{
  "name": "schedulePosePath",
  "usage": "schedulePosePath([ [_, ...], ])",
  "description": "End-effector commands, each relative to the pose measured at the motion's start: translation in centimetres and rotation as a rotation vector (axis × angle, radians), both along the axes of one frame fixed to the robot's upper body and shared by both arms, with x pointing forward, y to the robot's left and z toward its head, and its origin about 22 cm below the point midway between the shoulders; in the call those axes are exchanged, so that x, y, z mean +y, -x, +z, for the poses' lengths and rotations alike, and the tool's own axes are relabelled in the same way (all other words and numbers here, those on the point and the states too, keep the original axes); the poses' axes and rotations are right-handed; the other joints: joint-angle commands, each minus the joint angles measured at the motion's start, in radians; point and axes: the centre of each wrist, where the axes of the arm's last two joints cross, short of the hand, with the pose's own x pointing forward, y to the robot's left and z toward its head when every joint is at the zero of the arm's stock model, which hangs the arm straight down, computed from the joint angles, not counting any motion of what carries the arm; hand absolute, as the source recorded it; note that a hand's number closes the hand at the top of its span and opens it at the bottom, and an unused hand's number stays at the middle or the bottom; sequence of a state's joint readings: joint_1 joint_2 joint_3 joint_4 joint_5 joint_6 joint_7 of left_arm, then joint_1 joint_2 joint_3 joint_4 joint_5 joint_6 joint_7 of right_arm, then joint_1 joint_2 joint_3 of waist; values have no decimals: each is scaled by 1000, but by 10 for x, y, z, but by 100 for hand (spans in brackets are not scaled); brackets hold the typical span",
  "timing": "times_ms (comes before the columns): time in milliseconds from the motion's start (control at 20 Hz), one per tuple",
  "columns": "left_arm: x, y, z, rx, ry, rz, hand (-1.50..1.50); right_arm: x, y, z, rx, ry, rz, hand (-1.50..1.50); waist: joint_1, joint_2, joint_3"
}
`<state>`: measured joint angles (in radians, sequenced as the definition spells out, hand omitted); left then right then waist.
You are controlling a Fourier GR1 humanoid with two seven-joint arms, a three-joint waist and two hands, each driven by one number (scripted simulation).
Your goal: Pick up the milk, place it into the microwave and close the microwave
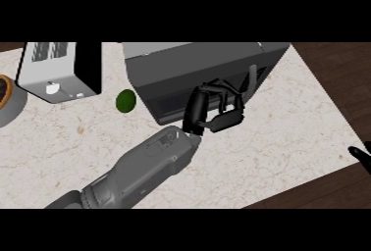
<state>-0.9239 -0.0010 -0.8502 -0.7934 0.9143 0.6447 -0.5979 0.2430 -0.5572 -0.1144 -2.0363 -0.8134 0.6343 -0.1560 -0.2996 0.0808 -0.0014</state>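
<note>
Left forearm (145,166): grey, enters at lower left and runs diagonally up over the table (282,142). Right hand (358,155): 1 black sliver at the right edge, beyond the table, fingers relaxed and apart, holding nothing. Left hand (217,115): black, against the dark front of the microwave (203,66), near its right corner; spread or curled cannot be told. Milk: hidden; its place cannot be told. Green fruit (126,101): 1, just left of the microwave. Toaster (54,73): white and black, far left. Dish (13,110): grey, cut by the left edge.
</note>
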Motion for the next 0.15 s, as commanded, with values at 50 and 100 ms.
schedulePosePath([
  [50,13,-23,2,26,-9,114,150,0,1,2,2,-4,4,-150,-9,17,-1],
  [100,11,-22,3,20,-17,104,150,2,-1,4,-3,-11,10,-150,-4,20,-1],
])
